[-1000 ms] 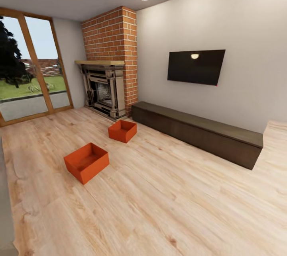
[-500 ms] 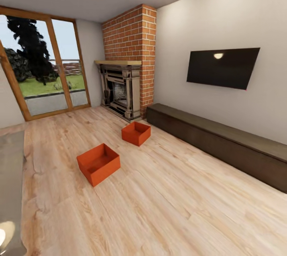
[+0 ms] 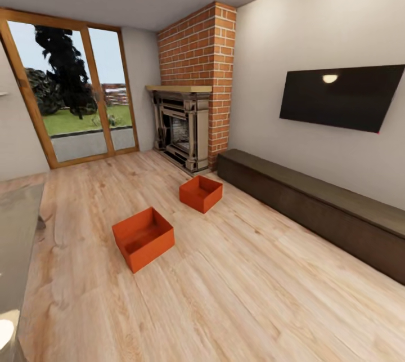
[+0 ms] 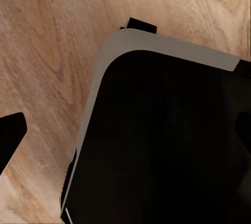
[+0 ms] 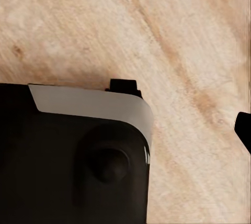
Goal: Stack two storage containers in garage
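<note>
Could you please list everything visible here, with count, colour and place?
boxes: two, red-orange, on the wood floor; nearer, farther toward the fireplace
fireplace: one, grey, in a red brick column
television: one, black, on the white wall
low cabinet: one, dark brown, along that wall
glass door: one, wood-framed, far end
floor: light wood planks
robot base: black with a grey edge, over the planks

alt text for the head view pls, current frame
Two open red-orange storage containers sit apart on the light wood floor, the nearer container closer to the camera, the farther container near the brick fireplace. A dark low cabinet runs under a wall-mounted TV; a glass door shows a garden.
</note>
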Robot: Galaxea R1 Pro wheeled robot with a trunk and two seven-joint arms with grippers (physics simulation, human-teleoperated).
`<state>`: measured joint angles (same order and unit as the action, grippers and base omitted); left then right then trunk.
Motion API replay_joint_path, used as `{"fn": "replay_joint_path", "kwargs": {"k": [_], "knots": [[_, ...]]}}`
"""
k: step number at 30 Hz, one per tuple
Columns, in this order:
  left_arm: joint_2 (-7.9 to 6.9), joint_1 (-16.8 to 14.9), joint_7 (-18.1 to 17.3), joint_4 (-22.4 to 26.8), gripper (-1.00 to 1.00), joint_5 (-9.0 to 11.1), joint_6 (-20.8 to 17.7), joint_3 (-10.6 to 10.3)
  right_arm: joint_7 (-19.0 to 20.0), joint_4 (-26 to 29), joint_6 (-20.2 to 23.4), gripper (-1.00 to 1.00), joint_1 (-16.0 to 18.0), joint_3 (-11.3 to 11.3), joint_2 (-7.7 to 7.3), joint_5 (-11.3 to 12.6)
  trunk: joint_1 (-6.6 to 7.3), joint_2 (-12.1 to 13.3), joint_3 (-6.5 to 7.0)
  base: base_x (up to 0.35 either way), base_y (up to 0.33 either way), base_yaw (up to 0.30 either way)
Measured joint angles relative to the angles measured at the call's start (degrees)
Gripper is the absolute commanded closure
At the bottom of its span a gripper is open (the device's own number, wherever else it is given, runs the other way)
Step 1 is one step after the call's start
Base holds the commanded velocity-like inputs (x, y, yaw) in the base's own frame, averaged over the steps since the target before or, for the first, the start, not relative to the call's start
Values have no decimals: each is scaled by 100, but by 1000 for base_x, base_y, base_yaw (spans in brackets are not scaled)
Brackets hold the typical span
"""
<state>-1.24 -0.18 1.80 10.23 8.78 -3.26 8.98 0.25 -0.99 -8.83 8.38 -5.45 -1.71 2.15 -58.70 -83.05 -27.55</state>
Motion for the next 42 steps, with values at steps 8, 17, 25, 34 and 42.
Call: {"fn": "replay_joint_path", "kwargs": {"k": [8,17,25,34,42], "knots": [[0,0,0,-1,-100,2,-7,0,-5,3,7,-100,0,3,-2,-12,0,0,0,322,-147,1],[-7,1,0,1,-100,2,-3,0,-4,3,56,-100,1,2,14,-8,0,0,0,322,-147,90],[-9,1,0,1,-100,2,-18,0,0,3,61,-100,1,6,-2,-8,0,0,0,322,-148,265],[-16,1,0,1,-100,2,-25,0,0,3,64,-100,1,13,-13,0,0,0,0,322,-149,271],[-14,1,0,0,-100,2,-25,0,5,3,57,-100,1,48,-18,48,0,0,0,321,-149,271]]}}
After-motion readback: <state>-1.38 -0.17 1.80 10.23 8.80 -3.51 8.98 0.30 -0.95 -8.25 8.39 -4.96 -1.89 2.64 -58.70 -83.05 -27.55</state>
